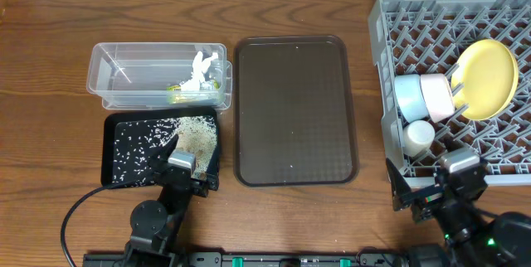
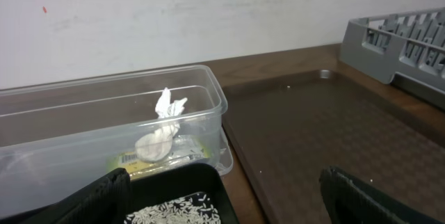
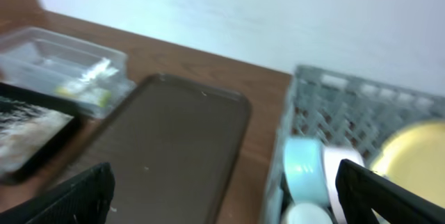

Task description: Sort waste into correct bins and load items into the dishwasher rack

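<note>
A: Can you read the small green printed wrapper (image 2: 139, 158)?
B: No. Its print blurs behind the wall of the clear plastic rectangular tub (image 2: 69, 106), beside the crumpled white paper (image 2: 163, 123).
A: The tools?
B: The left tool (image 2: 221, 200) and right tool (image 3: 222, 200) both gape, holding nothing. Their fingers are cut off by the frame edges.
A: The rice?
B: Whitish grains (image 1: 195, 134) lie in the shallow black rectangular tray (image 1: 105, 151). The round yellow plate (image 1: 488, 72) stands in the large grey plastic rack (image 1: 386, 51).

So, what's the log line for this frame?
crumpled paper, green wrapper: in clear tub | rice grains: in black tray | yellow plate, blue bowl: in rack | left gripper: open | right gripper: open
</note>
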### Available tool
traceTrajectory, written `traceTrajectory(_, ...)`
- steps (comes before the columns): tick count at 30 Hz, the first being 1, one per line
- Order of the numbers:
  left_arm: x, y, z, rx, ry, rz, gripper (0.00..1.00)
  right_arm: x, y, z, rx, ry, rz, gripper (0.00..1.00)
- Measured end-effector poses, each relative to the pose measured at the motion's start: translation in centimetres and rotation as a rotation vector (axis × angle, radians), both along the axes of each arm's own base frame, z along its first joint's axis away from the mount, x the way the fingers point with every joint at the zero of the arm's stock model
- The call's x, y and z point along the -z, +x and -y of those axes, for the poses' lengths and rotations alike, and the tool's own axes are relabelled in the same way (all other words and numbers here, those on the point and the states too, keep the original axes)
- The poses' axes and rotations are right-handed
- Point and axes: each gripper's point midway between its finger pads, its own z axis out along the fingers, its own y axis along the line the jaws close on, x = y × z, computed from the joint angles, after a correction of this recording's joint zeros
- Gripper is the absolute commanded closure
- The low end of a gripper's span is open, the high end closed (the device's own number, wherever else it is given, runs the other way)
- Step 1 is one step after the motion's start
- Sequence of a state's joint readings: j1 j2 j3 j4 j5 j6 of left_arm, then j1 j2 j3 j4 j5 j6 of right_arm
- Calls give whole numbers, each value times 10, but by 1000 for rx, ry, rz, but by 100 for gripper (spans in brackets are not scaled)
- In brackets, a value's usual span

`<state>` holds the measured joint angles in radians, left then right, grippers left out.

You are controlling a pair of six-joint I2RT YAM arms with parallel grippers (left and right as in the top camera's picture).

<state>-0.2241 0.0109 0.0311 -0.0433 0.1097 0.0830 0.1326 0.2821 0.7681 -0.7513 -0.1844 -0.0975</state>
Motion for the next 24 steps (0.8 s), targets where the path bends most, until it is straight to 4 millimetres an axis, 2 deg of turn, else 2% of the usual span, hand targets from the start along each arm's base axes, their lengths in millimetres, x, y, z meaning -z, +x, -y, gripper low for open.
traceTrajectory(3, 0, 0, 0, 0, 0, 0, 11, 24, 4, 6, 35, -3, 30, 1)
traceTrajectory(9, 0, 0, 0, 0, 0, 0, 11, 74, 19, -2, -7, 6, 101, 1)
traceTrajectory(17, 0, 0, 0, 0, 0, 0, 11, 123, 43, -9, -36, 13, 125, 1)
traceTrajectory(19, 0, 0, 0, 0, 0, 0, 11, 129, 47, -10, -42, 17, 156, 1)
traceTrajectory(24, 0, 0, 0, 0, 0, 0, 11, 122, 51, -12, -51, 23, 232, 1)
